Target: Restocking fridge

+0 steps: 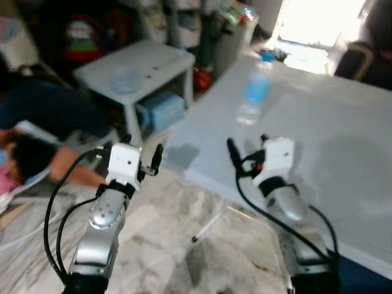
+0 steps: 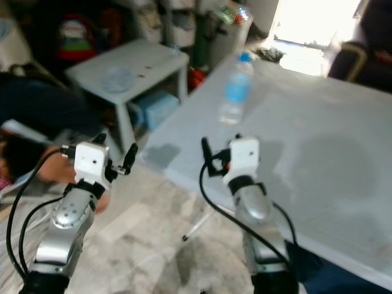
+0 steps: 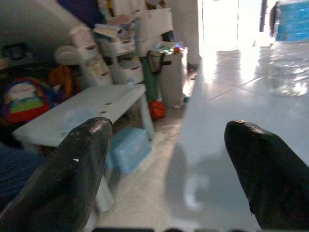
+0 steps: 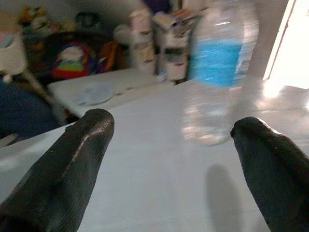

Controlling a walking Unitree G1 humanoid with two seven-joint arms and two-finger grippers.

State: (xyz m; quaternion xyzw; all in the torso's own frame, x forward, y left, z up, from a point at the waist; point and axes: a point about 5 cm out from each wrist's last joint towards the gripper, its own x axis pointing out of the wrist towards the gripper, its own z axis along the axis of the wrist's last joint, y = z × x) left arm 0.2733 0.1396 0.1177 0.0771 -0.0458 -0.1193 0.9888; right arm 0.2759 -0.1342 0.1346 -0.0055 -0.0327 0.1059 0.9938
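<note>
A clear water bottle (image 1: 254,92) with a blue label and blue cap stands upright on the large white table (image 1: 343,141), near its far left side. My right gripper (image 1: 248,146) hovers over the table's near corner, short of the bottle, open with nothing between its fingers. In the right wrist view the bottle (image 4: 219,72) stands ahead, between the spread fingers (image 4: 72,159). My left gripper (image 1: 142,147) is open and empty, held over the floor just left of the table's corner. The left wrist view catches the bottle (image 3: 292,24) at its edge.
A small white side table (image 1: 141,67) stands to the left, with a blue box (image 1: 162,110) under it. A person (image 1: 37,153) is low on the floor at far left. Cluttered shelves and a bin (image 3: 166,72) line the back. A chair (image 1: 358,58) sits at far right.
</note>
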